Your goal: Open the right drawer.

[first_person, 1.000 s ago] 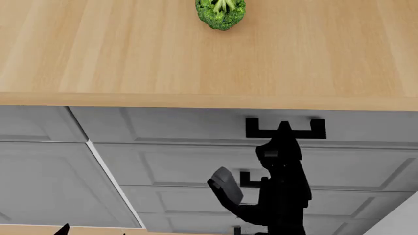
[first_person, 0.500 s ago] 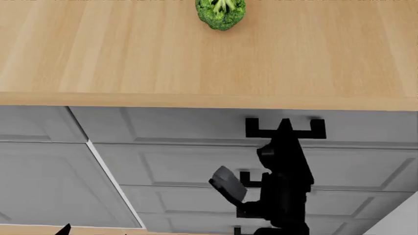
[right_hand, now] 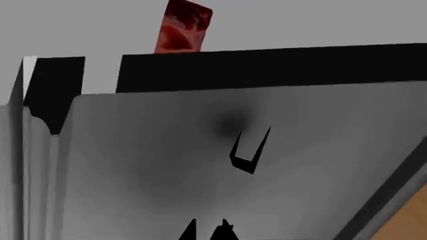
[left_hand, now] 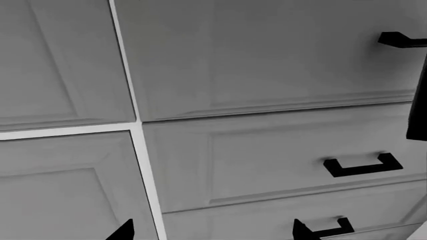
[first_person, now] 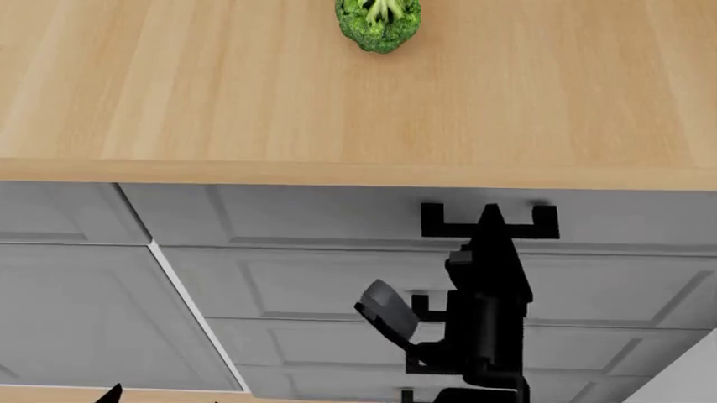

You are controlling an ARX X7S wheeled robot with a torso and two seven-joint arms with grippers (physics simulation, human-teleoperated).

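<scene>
Grey and shallow, the right drawer (first_person: 336, 217) is sitting shut under the wooden countertop (first_person: 224, 101). I'm creeping the right gripper (first_person: 489, 217) up to its black U-shaped handle (first_person: 489, 220) — closer than a second ago. Jaw opening: cannot tell.

Right gripper (first_person: 489, 217) at right drawer (first_person: 336, 215) handle (first_person: 489, 220); surrounding fronts unobstructed.

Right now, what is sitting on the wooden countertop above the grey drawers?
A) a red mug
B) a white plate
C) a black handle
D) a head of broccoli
D: the head view shows a green broccoli lying on the light wood countertop, far back from its front edge, with nothing else on it.
</scene>
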